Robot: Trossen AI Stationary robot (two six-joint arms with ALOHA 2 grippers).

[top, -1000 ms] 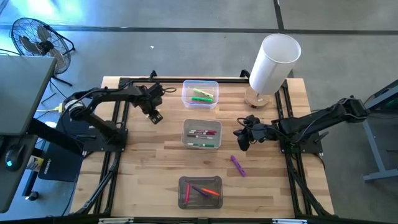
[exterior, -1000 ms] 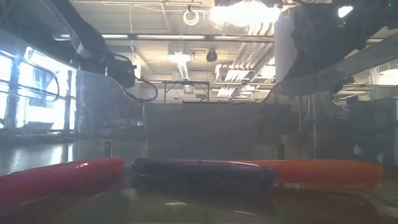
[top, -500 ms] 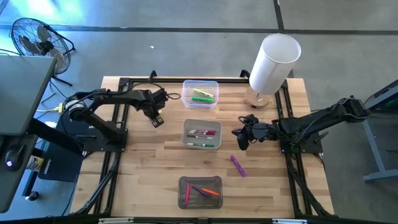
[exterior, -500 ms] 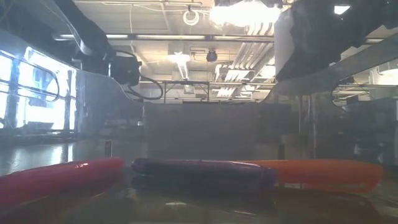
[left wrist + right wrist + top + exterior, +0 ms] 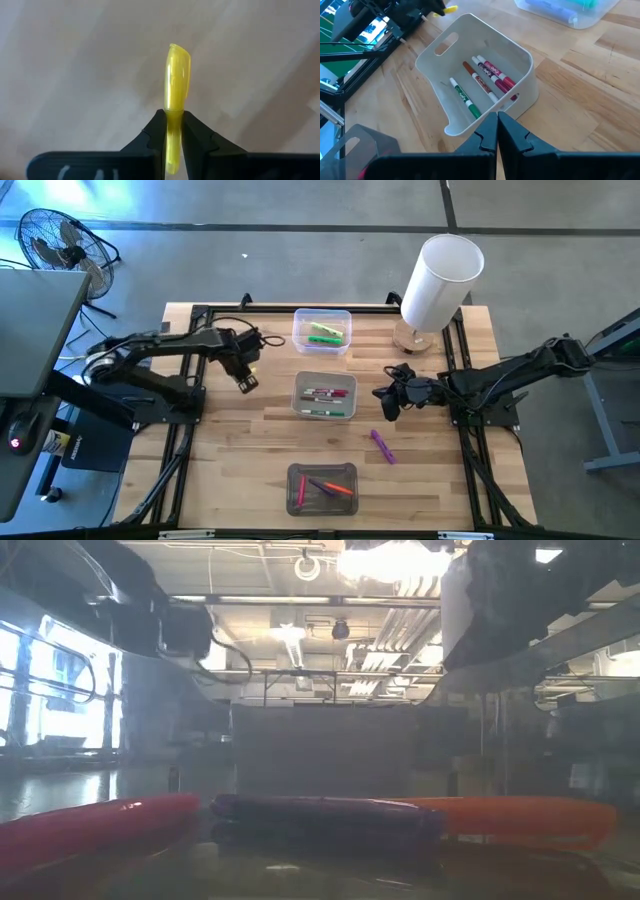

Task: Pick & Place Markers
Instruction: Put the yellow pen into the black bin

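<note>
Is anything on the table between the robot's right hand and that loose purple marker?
No. In the high view, only bare wood separates the right hand from the purple marker on the table.

Overhead sees whole table (image 5: 240, 430); low camera peers through near bin (image 5: 322, 488).

No words, brands or numbers are showing clearly enough to be read anywhere. The thin white-bodied markers (image 5: 485, 85) lying in the white bin (image 5: 522, 60) just ahead of the right claw (image 5: 497, 131) are carrying dark printed lettering along their barrels, but it is coming through too small to make out. The yellow marker (image 5: 176, 95) clamped in the left claw (image 5: 173, 134) is showing no print.
</note>
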